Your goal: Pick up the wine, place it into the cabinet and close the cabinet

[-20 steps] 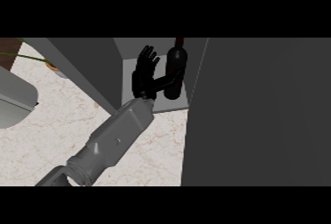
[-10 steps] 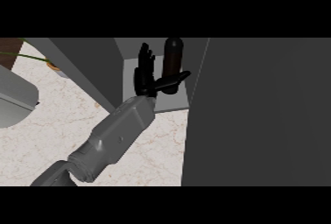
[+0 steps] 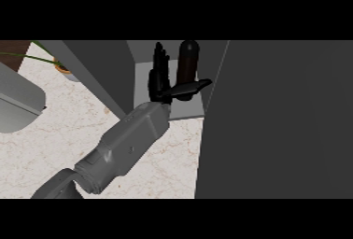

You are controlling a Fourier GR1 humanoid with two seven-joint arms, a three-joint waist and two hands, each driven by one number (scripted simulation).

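Plant leaves (image 3: 31,56) and a pot (image 3: 63,70) are seen at the far left, above a grey rounded appliance (image 3: 17,102) on the marbled counter (image 3: 62,135). Further right, the cabinet's open left door (image 3: 96,79) stands edge-on, and one grey forearm (image 3: 121,144) is extended past it into the cabinet (image 3: 186,109). Which arm it is cannot be settled from this view alone; by its entry from the lower left it is taken to be the left hand (image 3: 160,77). Its fingers are held straight and close together, pointing into the opening, while the thumb is spread out to the right, touching or just below the wine (image 3: 188,58). The bottle is not seen to be clasped. It stands just beside the fingers, on the pale cabinet floor inside the opening, upright, its long axis running away up the view. Which end is the neck cannot be told. The placing step is judged to be all but done. Next, the hand would need to be drawn clear without the bottle being tipped, and the doors swung shut. At the right, the large dark right door (image 3: 276,121) fills the view. The other hand is not shown.
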